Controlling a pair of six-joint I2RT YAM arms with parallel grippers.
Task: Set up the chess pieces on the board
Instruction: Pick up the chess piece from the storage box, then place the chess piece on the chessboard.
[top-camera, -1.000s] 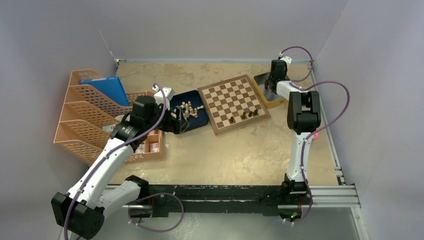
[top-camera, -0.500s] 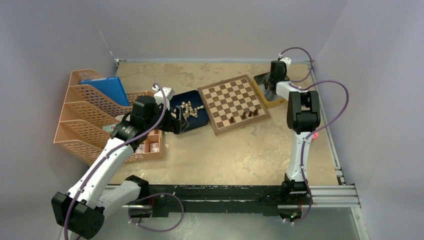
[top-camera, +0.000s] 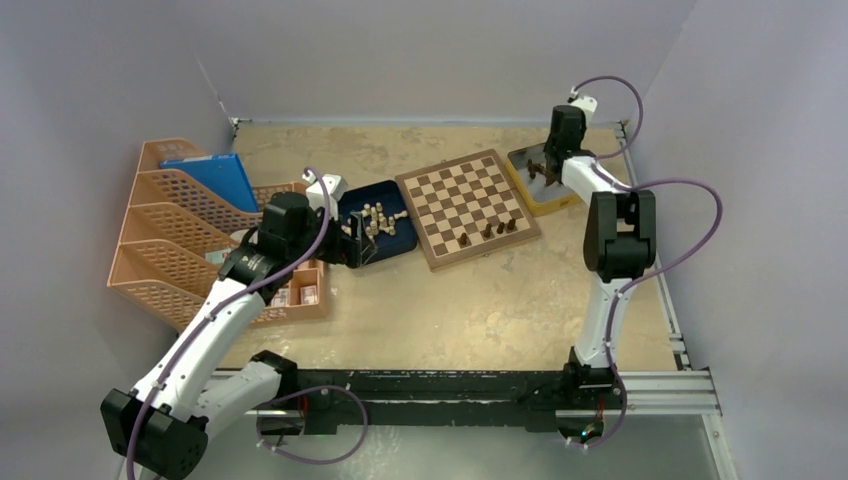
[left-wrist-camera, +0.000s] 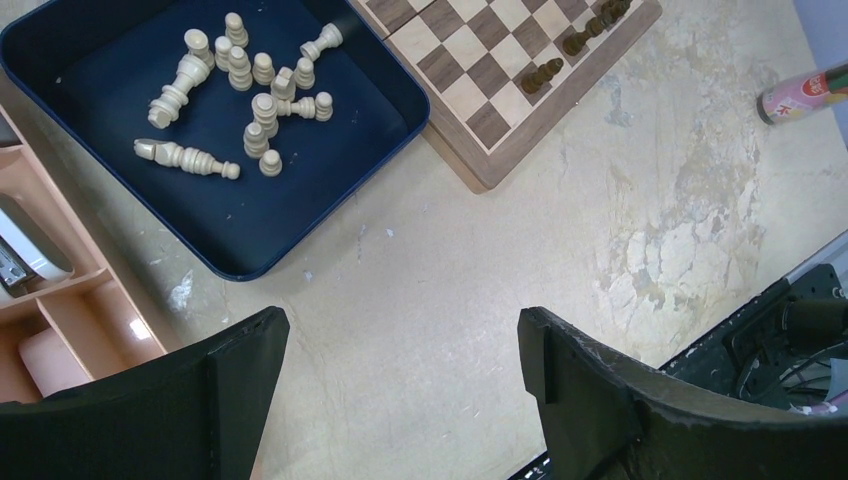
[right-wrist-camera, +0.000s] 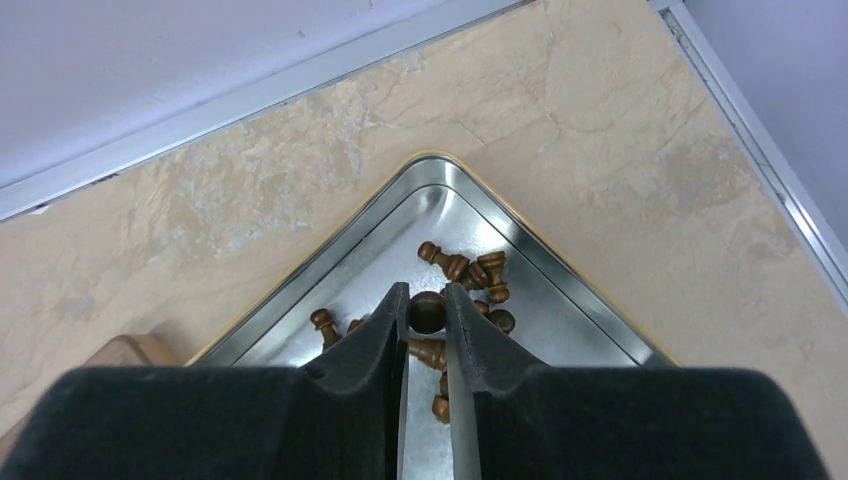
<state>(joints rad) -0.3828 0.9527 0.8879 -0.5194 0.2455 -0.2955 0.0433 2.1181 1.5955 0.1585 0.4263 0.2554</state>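
Observation:
The board (top-camera: 455, 195) lies at mid-table with four dark chess pieces (top-camera: 487, 230) along its near edge, also seen in the left wrist view (left-wrist-camera: 541, 72). My right gripper (right-wrist-camera: 427, 298) is shut on the round head of a dark chess piece (right-wrist-camera: 427, 314), just above the silver tin (right-wrist-camera: 590, 320), where several more dark pieces (right-wrist-camera: 470, 268) lie. In the top view that gripper (top-camera: 548, 170) hangs over the tin (top-camera: 528, 160) at the back right. My left gripper (left-wrist-camera: 400, 350) stands open and holds nothing, over bare table beside the blue tray (left-wrist-camera: 230, 240).
Several cream pieces (left-wrist-camera: 255, 90) lie in the blue tray (top-camera: 395, 242) left of the board. Orange file racks (top-camera: 170, 220) with a blue folder (top-camera: 210, 175) and an orange organiser box (top-camera: 300, 295) fill the left side. A pen-like tube (left-wrist-camera: 800, 92) lies on the table.
My right gripper has closed on a dark piece in the tin and the arm has risen a little. The left arm has not moved.

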